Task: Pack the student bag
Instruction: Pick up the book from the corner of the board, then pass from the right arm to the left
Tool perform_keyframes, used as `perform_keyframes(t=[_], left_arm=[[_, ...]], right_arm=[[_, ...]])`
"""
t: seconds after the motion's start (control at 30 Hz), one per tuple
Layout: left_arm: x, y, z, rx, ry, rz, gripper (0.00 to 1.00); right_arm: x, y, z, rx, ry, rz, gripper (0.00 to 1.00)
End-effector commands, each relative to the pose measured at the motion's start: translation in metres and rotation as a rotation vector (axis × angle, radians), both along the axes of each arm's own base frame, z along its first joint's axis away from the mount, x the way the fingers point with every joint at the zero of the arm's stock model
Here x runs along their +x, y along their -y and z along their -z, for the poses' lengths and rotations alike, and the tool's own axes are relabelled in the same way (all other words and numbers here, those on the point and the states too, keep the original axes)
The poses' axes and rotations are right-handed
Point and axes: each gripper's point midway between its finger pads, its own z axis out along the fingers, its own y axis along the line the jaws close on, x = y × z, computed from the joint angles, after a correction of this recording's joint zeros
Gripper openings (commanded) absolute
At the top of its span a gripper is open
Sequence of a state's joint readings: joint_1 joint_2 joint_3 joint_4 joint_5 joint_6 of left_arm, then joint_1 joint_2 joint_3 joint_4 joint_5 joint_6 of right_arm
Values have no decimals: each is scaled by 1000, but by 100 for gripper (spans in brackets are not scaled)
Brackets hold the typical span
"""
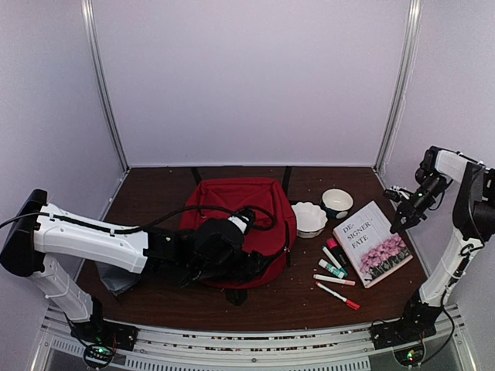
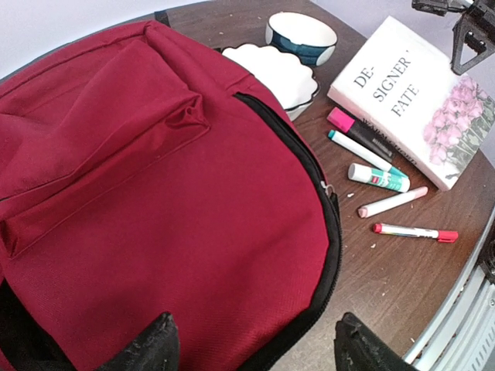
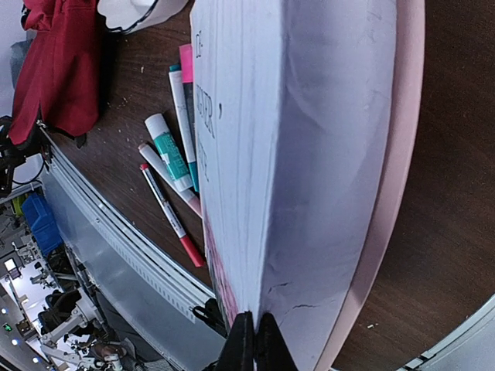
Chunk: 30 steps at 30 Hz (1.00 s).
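student bag point(image 1: 241, 197) sits mid-table, directly under left gripper point(image 2: 255, 348), fingers spread, empty. book point(image 1: 375, 243) lies right of the bag. right gripper point(image 3: 252, 340) is nearest it, pressed together over its outer edge, gripping nothing. markers point(image 1: 334, 270) lie between bag and book.

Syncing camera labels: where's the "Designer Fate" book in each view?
Top external: book right of centre, lying flat near the right arm.
Left wrist: upper right, title readable, to the right of the student bag.
Right wrist: fills the middle, page edge towards the camera.
Shared landmark: teal-and-white tube, lying beside the book in all three.
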State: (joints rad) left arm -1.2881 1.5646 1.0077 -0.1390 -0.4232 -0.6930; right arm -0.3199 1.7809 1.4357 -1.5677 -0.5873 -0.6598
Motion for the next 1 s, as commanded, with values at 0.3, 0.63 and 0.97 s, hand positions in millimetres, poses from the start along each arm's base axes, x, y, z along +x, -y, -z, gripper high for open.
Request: perform_keyframes(t=[0.3, 0.63, 0.97], left_arm=[[10, 2, -44, -148, 32, -17, 73], [34, 13, -62, -233, 89, -74, 89], [63, 44, -69, -490, 31, -87, 95]], right_arm=[[-1, -31, -66, 144, 215, 36, 0], [13, -90, -105, 408, 329, -37, 0], [31, -154, -111, 683, 287, -139, 0]])
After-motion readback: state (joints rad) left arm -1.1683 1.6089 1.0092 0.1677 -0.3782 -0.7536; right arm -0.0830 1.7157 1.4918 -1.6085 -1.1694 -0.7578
